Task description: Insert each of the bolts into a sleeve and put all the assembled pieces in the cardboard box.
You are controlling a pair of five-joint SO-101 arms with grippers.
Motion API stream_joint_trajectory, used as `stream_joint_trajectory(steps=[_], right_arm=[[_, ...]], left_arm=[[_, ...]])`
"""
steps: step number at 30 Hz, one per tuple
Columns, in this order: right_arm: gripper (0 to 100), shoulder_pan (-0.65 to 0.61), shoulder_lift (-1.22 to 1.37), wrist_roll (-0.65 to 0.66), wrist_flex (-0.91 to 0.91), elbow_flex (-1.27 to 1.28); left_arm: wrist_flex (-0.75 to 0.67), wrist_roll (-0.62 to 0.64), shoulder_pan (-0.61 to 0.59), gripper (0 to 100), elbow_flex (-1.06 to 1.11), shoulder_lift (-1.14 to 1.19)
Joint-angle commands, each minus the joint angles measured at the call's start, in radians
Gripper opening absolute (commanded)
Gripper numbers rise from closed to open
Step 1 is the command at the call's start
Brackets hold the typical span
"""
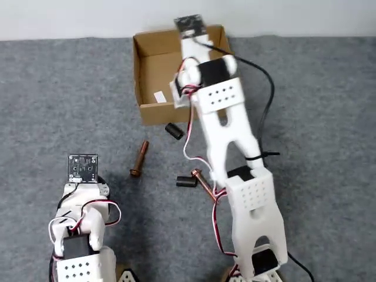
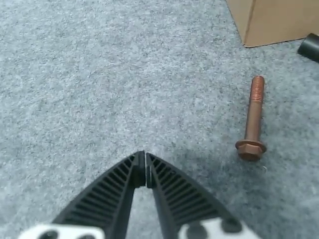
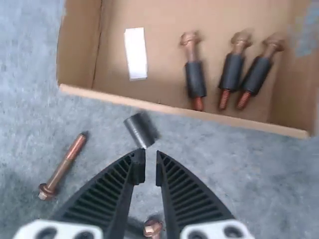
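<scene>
While the ribbed left claw (image 2: pixel 145 169) is closed, right claw (image 3: pixel 150 164) gapes slightly; both empty.

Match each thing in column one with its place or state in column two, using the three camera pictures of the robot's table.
Column one:
1. three copper bolts in black sleeves
2. white rectangular label
3. bare copper hex-head bolt
4. left gripper

Column two:
A. shut, above bare grey carpet
B. flat on the floor of the brown cardboard box, apart from the bolts
C. lying on the carpet outside the box
D. side by side inside the box

Pairs: 1-D; 2-B; 3-C; 4-A.
</scene>
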Motion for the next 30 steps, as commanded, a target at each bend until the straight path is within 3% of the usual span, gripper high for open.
stream_joint_trajectory(steps=[1, 5, 12, 22, 30], right_arm=[[3.1, -0.025, -0.001, 0.069, 0.042, 0.009], [5.7, -0.056, 0.03, 0.137, 0.035, 0.083], [24.0, -0.068, 0.15, 0.19, -0.013, 0.081], [24.1, -0.076, 0.272, 0.313, -0.196, 0.081], [24.0, -0.09, 0.361, 0.325, -0.266, 0.081]], left_arm=[[0.006, -0.002, 0.003, 1, -0.007, 0.0], [0.006, -0.002, 0.003, 1, -0.007, 0.0], [0.006, -0.002, 0.003, 1, -0.005, 0.002], [0.026, -0.003, 0.003, 1, -0.005, 0.002], [0.026, -0.005, 0.003, 1, -0.005, 0.0]])
